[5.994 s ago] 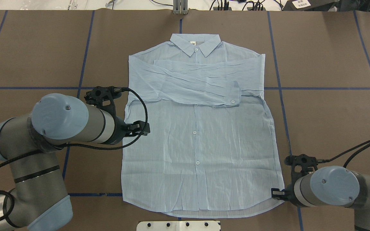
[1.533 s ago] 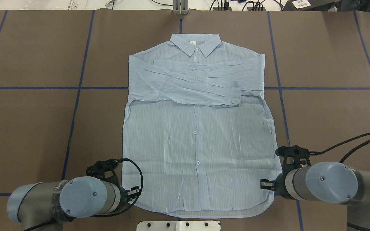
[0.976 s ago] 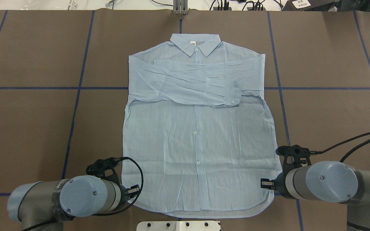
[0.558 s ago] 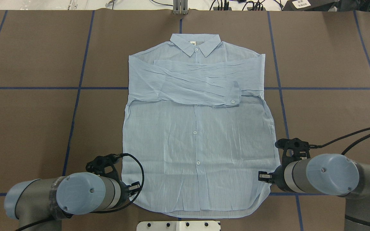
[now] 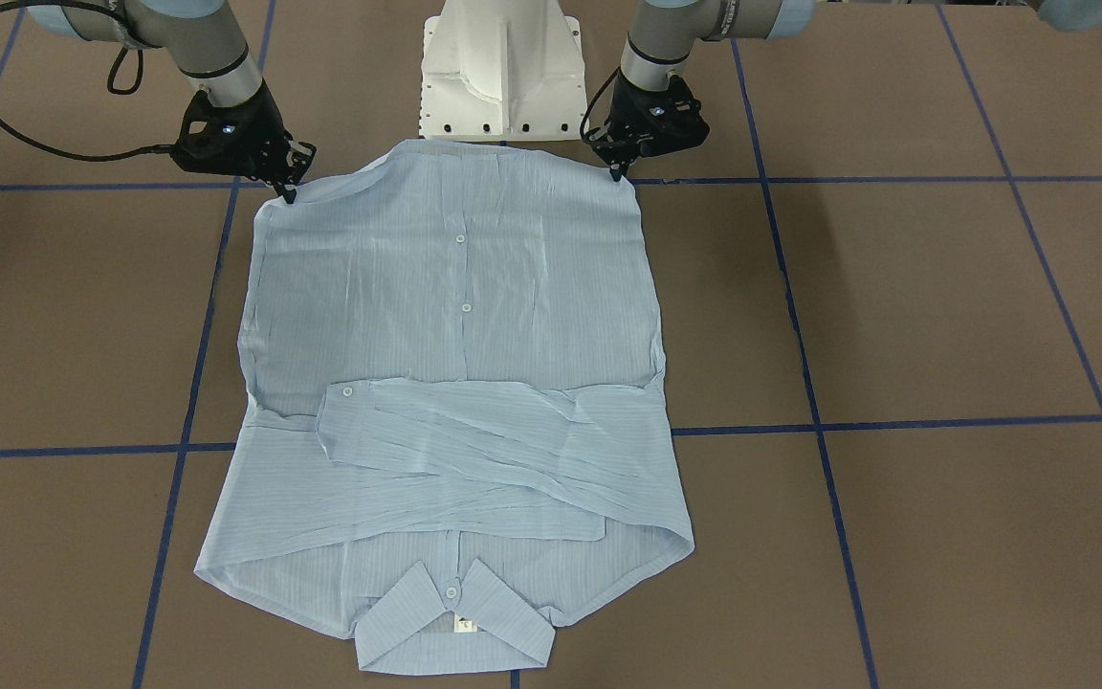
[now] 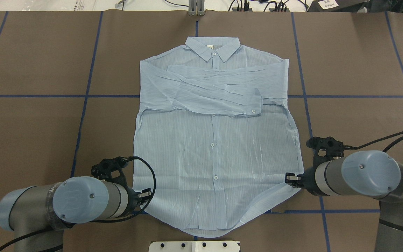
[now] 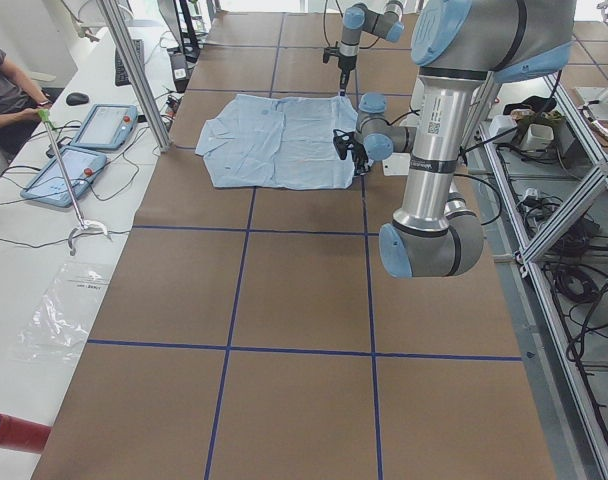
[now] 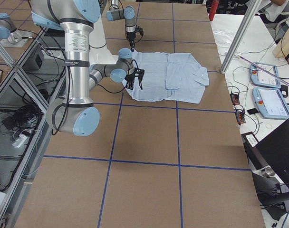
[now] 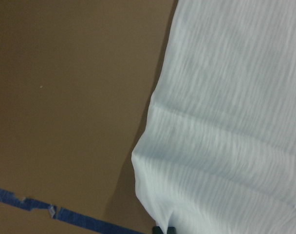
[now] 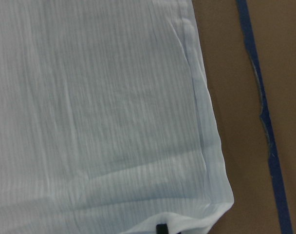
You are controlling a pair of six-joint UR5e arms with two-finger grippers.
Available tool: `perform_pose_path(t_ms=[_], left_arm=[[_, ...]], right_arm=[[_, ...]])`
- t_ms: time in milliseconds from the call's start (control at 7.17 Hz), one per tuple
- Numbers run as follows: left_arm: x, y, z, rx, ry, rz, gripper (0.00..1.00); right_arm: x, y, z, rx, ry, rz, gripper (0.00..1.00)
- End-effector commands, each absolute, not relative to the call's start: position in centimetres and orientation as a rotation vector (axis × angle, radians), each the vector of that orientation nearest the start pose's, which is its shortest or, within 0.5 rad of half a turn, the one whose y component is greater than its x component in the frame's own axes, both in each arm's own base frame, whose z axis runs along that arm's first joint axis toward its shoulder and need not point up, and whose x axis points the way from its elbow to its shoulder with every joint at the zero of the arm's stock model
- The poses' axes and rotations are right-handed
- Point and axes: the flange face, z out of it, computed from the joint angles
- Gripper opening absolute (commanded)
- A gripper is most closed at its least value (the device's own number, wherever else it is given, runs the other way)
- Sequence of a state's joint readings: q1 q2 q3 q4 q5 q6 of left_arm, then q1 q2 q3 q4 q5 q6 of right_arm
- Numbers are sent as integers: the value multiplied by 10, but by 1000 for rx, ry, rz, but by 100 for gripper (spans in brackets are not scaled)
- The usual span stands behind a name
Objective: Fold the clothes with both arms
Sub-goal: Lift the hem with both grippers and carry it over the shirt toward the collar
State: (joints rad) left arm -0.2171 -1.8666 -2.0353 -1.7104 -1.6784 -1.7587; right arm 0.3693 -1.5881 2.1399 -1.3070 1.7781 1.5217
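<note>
Shirt [image 6: 212, 147] hem corners are lifted higher than before.
They are pinched in the left tool [image 6: 147, 193] and right tool [image 6: 289, 177].

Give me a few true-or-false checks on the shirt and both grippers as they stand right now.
Both sleeves lie folded across the shirt's chest. True.
The collar lies nearest the robot's base. False: it is at the far end from the base.
The left gripper pinches a hem corner. True.
The right gripper holds the collar. False: it pinches the other hem corner.
</note>
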Motion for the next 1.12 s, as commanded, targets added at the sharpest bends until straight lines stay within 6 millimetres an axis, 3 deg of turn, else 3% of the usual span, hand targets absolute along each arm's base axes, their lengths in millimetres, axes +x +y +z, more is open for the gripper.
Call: perform_pose_path(t_ms=[0,976], left_arm=[[506,-239,282,-78,907,-312,0],[501,-239,281,-99,909,-309,0]], right_arm=[[-382,-285,377,-46,-844,232,0],[-370,-293,369,-48,-864,255,0]])
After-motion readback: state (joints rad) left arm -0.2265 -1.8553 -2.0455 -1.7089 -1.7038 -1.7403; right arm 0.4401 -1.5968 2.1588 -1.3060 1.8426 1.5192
